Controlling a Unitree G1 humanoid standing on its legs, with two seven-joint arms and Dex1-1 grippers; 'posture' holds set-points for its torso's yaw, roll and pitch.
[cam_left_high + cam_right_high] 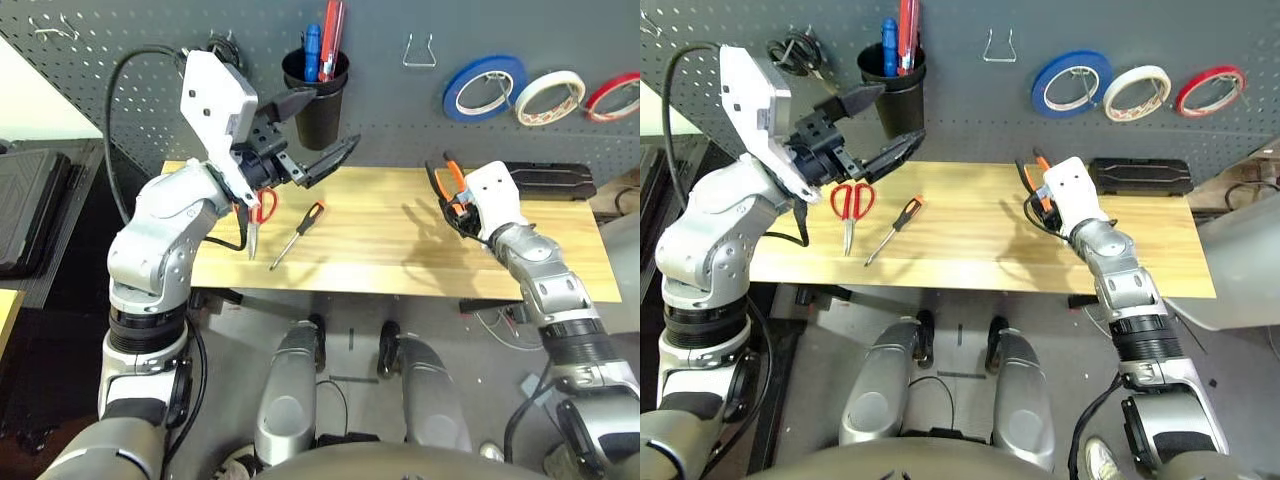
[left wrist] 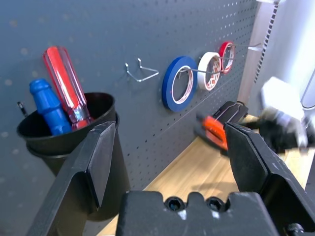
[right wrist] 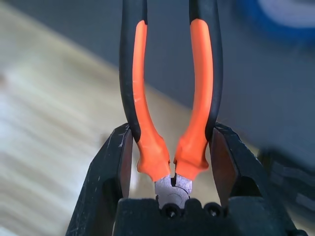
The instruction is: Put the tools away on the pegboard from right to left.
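In the left eye view, the left gripper (image 1: pixel 322 158) is spread wide with nothing between its fingers, at the pegboard's (image 1: pixel 390 110) lower edge, near the black cup (image 1: pixel 318 112). Bare wood lies between the screwdriver (image 1: pixel 297 235) and the right arm. The scissors (image 1: pixel 259 215) lie partly behind the left gripper, near the table's (image 1: pixel 345 240) left end. The cup holds a blue-handled tool (image 1: pixel 312 52) and a red-handled one (image 1: pixel 331 42), both upright.

In the right eye view, the whitish tape roll (image 1: pixel 1137 94) hangs between the blue roll (image 1: pixel 1072 84) and the red roll (image 1: pixel 1210 92); an empty hook (image 1: pixel 999 47) sits between cup and blue roll. A black case (image 1: pixel 1140 176) lies by the table's back edge.

In the left wrist view, the cup stands just beside one finger, its rim open around the two handles.

In the right wrist view, the right gripper (image 3: pixel 172 142) is clamped on the orange-and-black pliers (image 3: pixel 199 98), their handles apart and pointing away from it.
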